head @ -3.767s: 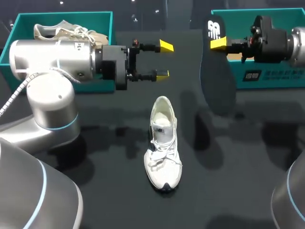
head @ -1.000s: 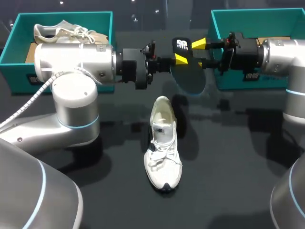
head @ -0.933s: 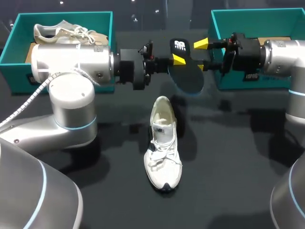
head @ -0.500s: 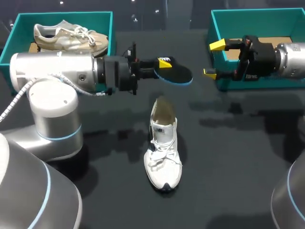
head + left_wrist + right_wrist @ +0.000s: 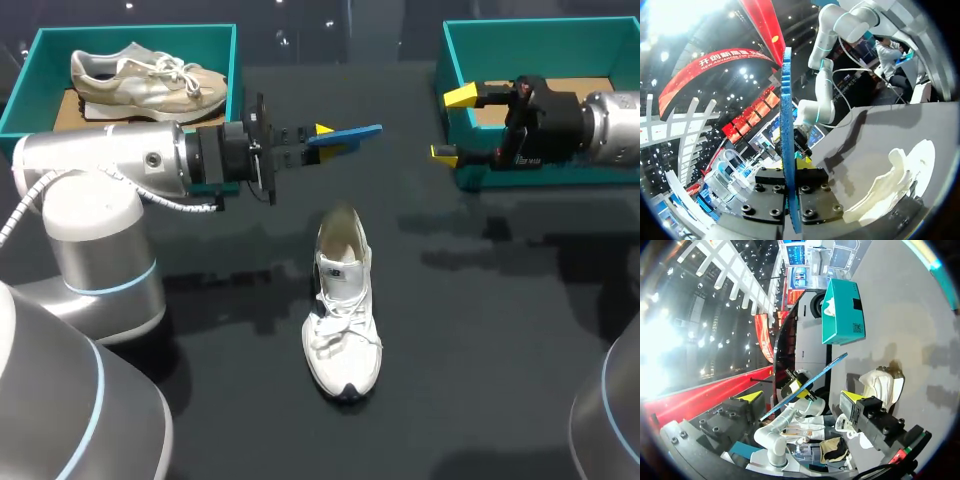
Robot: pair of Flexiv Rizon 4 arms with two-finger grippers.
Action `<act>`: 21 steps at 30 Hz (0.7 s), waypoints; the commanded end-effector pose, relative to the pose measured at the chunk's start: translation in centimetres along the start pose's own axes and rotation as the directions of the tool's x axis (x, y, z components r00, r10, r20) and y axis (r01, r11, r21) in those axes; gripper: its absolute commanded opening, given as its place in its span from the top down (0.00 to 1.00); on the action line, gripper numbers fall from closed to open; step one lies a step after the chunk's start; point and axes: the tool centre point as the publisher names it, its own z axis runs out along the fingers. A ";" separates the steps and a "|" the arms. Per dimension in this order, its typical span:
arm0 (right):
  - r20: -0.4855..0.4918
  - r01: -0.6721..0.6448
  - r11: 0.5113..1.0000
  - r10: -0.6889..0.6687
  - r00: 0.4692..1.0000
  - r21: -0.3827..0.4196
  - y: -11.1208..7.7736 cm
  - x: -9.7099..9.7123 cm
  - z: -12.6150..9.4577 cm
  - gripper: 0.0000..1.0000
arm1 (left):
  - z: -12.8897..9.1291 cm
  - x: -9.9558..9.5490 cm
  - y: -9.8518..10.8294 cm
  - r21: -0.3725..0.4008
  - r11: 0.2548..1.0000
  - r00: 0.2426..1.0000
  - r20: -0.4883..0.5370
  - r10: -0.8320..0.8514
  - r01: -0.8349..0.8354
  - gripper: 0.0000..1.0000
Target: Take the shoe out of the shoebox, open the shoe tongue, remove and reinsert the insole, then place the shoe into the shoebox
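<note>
A white shoe (image 5: pixel 342 300) lies on the black table, toe toward the front edge, its opening bare. Above and behind its heel, my left gripper (image 5: pixel 322 136) is shut on the dark insole (image 5: pixel 352 133), which shows only its blue edge. In the left wrist view the insole (image 5: pixel 786 115) stands edge-on between the fingers, the shoe (image 5: pixel 892 180) below and to one side. My right gripper (image 5: pixel 452 124) hangs open and empty by the right teal shoebox (image 5: pixel 540 24). From the right wrist view, its gripper (image 5: pixel 802 396) faces the insole (image 5: pixel 807 385) and shoe (image 5: pixel 880 385).
A second teal shoebox (image 5: pixel 130 32) at the back left holds a beige shoe (image 5: pixel 145 75). It also shows in the right wrist view as a teal box (image 5: pixel 842 312). Bare table lies around the white shoe and along the front.
My right gripper opened, let go of the insole and drew back to the right. My left gripper took the insole, pulled it left and turned it until it shows edge-on.
</note>
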 end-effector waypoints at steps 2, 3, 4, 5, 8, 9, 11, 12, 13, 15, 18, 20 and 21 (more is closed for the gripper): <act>0.002 0.000 1.000 0.000 1.000 -0.003 -0.1 0.0 0.1 0.00 | 0.2 -1.4 -0.6 0.005 0.947 0.946 -0.043 -0.321 0.322 1.00; 0.002 0.000 1.000 0.000 1.000 -0.003 -0.1 0.0 0.1 0.00 | 0.1 -1.6 -0.8 0.006 0.929 0.928 -0.038 -0.370 0.370 1.00; 0.002 0.000 1.000 0.000 1.000 -0.003 -0.1 0.0 0.1 0.00 | 0.1 -1.8 -1.1 -0.021 0.881 0.878 -0.072 -0.472 0.472 1.00; 0.002 0.000 1.000 0.000 1.000 -0.003 -0.1 0.0 0.1 0.00 | 0.1 -2.0 -1.4 -0.010 0.856 0.854 -0.071 -0.516 0.516 1.00; 0.002 0.000 1.000 0.000 1.000 -0.003 -0.1 0.0 0.1 0.00 | -0.3 -1.6 -1.3 -0.021 0.688 0.678 -0.156 -0.719 0.725 1.00; 0.002 0.000 1.000 0.000 1.000 -0.003 -0.1 0.0 0.1 0.00 | -0.6 -1.9 -1.6 -0.015 0.605 0.590 -0.207 -0.781 0.796 1.00; 0.002 0.000 1.000 0.000 1.000 -0.003 -0.1 0.0 0.1 0.00 | -1.2 -2.4 -2.1 -0.015 0.526 0.508 -0.235 -0.828 0.850 1.00; 0.002 0.000 1.000 0.000 1.000 -0.003 -0.1 0.0 0.1 0.00 | -1.2 -2.4 -2.1 -0.015 0.526 0.508 -0.235 -0.828 0.850 1.00; 0.002 0.000 1.000 0.000 1.000 -0.003 -0.1 0.0 0.1 0.00 | -1.2 -2.4 -2.1 -0.015 0.526 0.508 -0.235 -0.828 0.850 1.00; 0.002 0.000 1.000 0.000 1.000 -0.003 -0.1 0.0 0.1 0.00 | -1.2 -2.4 -2.1 -0.015 0.526 0.508 -0.235 -0.828 0.850 1.00; 0.002 0.000 1.000 0.000 1.000 -0.003 -0.1 0.0 0.1 0.00 | -1.2 -2.4 -2.1 -0.015 0.526 0.508 -0.235 -0.828 0.850 1.00; 0.002 0.000 1.000 0.000 1.000 -0.003 -0.1 0.0 0.1 0.00 | -1.2 -2.4 -2.1 -0.015 0.526 0.508 -0.235 -0.828 0.850 1.00; 0.002 0.000 1.000 0.000 1.000 -0.003 -0.1 0.0 0.1 0.00 | -1.2 -2.4 -2.1 -0.015 0.526 0.508 -0.235 -0.828 0.850 1.00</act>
